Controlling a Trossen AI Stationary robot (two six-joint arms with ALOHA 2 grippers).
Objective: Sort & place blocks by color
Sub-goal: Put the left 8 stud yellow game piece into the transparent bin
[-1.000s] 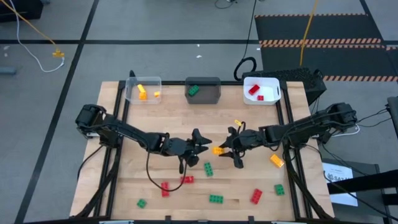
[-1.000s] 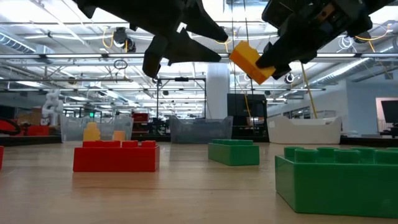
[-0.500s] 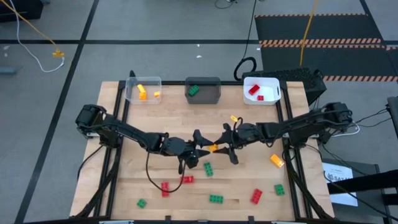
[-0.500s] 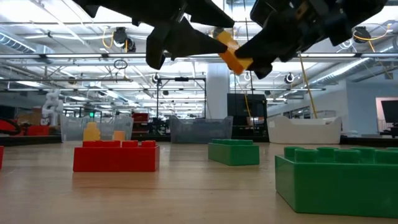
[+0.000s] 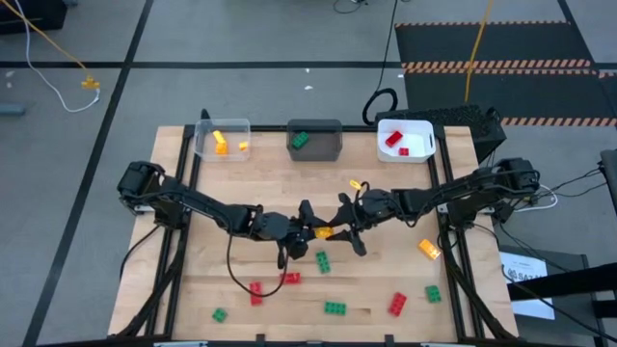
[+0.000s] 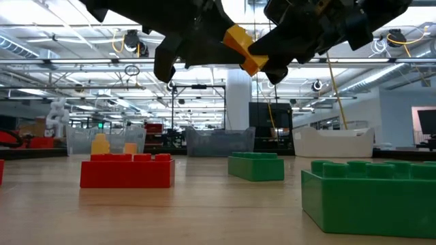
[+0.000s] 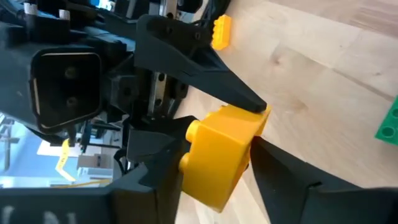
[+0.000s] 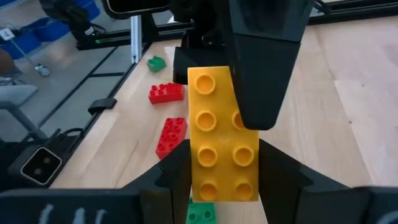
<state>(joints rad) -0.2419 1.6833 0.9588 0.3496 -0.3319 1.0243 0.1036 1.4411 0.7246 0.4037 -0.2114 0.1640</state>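
Observation:
A yellow block [image 5: 325,231] hangs in mid-air over the middle of the table, high up in the low view [image 6: 242,47]. My right gripper [image 5: 336,229] comes at it from the table's right and is shut on it. My left gripper [image 5: 315,232] comes from the left and has its fingers on the block's other end. Red, green and yellow blocks lie loose on the wood, among them a green one [image 5: 322,260] just below the grippers. My left gripper pinches one end of the yellow block [image 7: 211,180] between its two fingers, reaching in about level from the table's left. The block is clear of the table. One finger [image 8: 261,62] lies over the studded face at that end. My right gripper pinches the block's two long sides [image 8: 205,180] between its fingers at the end nearer its wrist, studs facing its camera. It comes about level from the table's right, fingers along the block. The block is lifted clear, tilted.
Three bins stand along the far edge: clear [image 5: 224,140] with yellow blocks, dark grey [image 5: 314,140] with a green one, white [image 5: 405,140] with red ones. Loose blocks lie near the front edge, such as red [image 5: 255,292], green [image 5: 335,308], red [image 5: 396,305] and green [image 5: 428,249].
My right gripper has carried the yellow block toward the table's left, into my left gripper's fingers, and tipped a little. My left gripper has stayed in place and shut on the block's end.

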